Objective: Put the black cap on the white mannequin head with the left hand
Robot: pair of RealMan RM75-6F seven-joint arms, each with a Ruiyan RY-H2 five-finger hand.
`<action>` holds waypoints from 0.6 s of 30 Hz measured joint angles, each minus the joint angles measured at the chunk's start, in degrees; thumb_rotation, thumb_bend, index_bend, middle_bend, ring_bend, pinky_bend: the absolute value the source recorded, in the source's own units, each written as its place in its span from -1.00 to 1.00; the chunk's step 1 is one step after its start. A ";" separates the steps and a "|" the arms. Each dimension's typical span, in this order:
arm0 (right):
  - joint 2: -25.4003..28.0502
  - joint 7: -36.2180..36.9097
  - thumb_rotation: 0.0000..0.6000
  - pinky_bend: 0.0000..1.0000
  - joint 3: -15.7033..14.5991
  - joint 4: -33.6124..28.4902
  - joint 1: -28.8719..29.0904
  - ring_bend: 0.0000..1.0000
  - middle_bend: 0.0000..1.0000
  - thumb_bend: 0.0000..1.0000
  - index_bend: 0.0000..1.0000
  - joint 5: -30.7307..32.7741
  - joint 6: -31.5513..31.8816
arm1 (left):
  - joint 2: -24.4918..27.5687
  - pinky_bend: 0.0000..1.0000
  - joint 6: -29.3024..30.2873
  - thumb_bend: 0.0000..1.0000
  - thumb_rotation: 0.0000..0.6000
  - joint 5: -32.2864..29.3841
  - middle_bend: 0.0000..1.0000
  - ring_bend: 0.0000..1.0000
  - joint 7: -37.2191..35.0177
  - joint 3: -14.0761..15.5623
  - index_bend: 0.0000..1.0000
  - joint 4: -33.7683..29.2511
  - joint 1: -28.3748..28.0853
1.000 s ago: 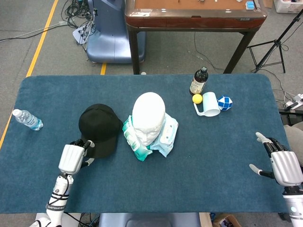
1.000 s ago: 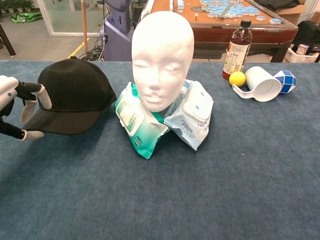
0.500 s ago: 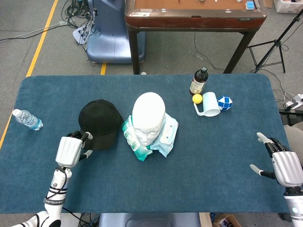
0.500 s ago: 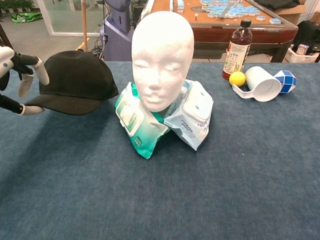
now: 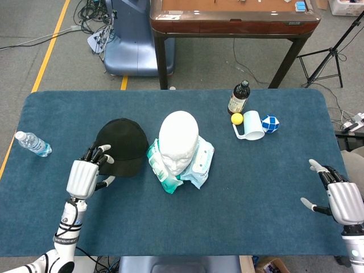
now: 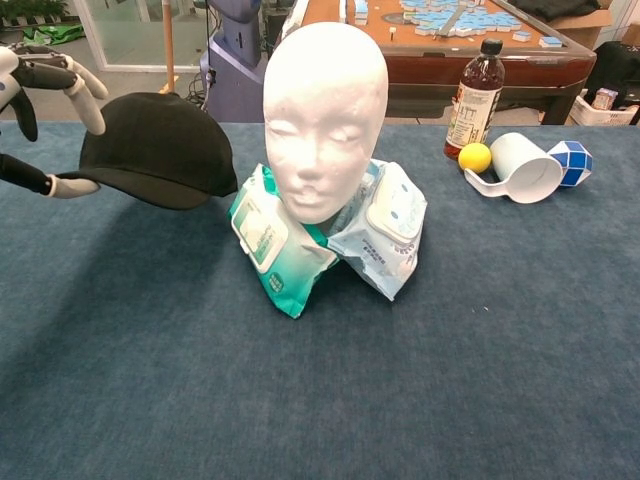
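The black cap hangs above the blue table, its brim pinched by my left hand, whose other fingers are spread. It is lifted just left of the white mannequin head, which stands upright in the middle of the table, bare on top. My right hand hovers above the table's right edge, fingers apart, holding nothing; the chest view does not show it.
Green and blue wipe packs lie around the mannequin's base. A dark bottle, yellow ball, tipped white mug and blue-white cube sit at the back right. A water bottle lies far left.
My left hand has raised the cap off the table, carrying it upward and a little toward the back. The right hand has stayed put.
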 measured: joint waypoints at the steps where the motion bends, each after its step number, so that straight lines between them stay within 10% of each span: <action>1: 0.02 0.03 1.00 -0.23 0.01 0.01 0.00 -0.57 -0.44 -1.00 -0.79 0.00 0.01 | -0.09 -0.06 0.11 -0.85 1.00 0.31 -0.49 -0.77 -0.17 0.01 0.00 0.22 -0.18; 11: 0.20 0.62 1.00 -0.23 0.09 0.15 -0.16 -0.57 -0.44 -1.00 -0.79 0.01 0.31 | -1.18 -0.07 0.89 -0.84 1.00 2.58 -0.49 -0.77 -3.09 0.39 0.09 2.34 -1.79; 18: 0.31 0.96 1.00 -0.23 0.14 0.22 -0.30 -0.57 -0.44 -1.00 -0.79 -0.02 0.55 | -1.78 -0.07 0.72 -0.48 1.00 3.59 -0.49 -0.77 -4.42 0.90 0.10 4.26 -3.02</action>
